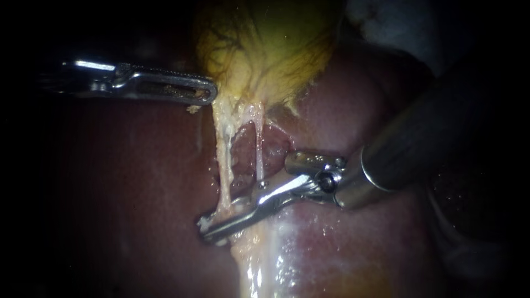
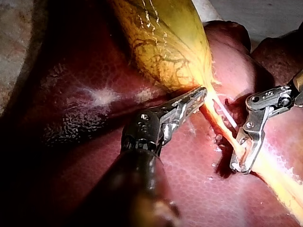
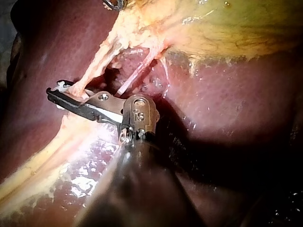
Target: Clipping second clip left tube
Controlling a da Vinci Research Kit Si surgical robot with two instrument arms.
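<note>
The yellow gallbladder [image 1: 265, 49] hangs over the dark red liver [image 1: 138, 182]. Two tubes run down from its neck: the thick pale left tube [image 1: 223, 160] and a thin right tube [image 1: 258, 149]. My right instrument [image 1: 205, 225] reaches across the left tube's lower end. Its long jaws are still parted around the tube, and a pale clip end shows at their tips. The left wrist view shows the same, as does the right wrist view [image 3: 59, 94]. My left instrument [image 1: 208, 92] is shut on the gallbladder's neck [image 2: 201, 92], holding it taut.
A pale fatty band [image 1: 259, 265] runs on from the tubes over the liver, below the right jaws. The right instrument's thick shaft [image 1: 430, 138] fills the right of the endoscope view. Behind the tubes lies a reddish hollow [image 1: 273, 149].
</note>
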